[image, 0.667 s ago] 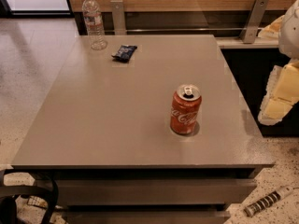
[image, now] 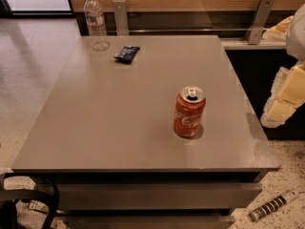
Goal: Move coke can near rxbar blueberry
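The coke can [image: 189, 112], red with white script and a silver top, stands upright on the grey table [image: 119, 113], right of the middle and toward the front. The rxbar blueberry [image: 127, 53], a small dark blue wrapper, lies flat near the far left corner, well apart from the can. My gripper [image: 282, 98], pale yellow and white, hangs at the right edge of the view beyond the table's right side. It is higher than the can, apart from it and holding nothing.
A clear plastic water bottle [image: 96, 22] stands at the far left corner, just left of the bar. A wooden wall with metal brackets [image: 257, 14] runs behind the table. A striped cylindrical object [image: 271, 206] lies on the speckled floor at the front right.
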You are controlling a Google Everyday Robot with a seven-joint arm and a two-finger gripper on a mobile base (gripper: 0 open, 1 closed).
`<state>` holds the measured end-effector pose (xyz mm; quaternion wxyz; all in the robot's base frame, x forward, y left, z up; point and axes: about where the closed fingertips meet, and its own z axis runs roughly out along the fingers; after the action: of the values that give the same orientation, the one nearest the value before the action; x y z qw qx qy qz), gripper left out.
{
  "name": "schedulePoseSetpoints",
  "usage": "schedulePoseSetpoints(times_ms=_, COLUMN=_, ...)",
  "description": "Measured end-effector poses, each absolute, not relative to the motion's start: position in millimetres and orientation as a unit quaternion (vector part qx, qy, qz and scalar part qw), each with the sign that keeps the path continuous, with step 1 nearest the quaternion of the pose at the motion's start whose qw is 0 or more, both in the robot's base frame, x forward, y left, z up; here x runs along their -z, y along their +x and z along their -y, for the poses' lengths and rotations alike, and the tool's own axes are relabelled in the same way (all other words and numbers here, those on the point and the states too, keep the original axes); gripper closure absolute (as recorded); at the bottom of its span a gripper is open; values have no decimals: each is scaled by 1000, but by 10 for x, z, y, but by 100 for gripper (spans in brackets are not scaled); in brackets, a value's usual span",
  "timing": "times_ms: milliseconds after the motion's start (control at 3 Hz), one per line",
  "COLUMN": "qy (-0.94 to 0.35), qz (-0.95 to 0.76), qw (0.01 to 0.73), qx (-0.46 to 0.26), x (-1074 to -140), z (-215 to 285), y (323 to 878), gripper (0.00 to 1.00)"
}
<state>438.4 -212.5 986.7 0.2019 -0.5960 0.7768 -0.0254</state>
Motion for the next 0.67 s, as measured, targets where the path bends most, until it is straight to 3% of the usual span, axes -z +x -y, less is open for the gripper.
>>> schedulePoseSetpoints(times_ms=667, qy=-559, qz=-750, qw=347, qx=-73, x=-9468, z=2241, y=4490, gripper=0)
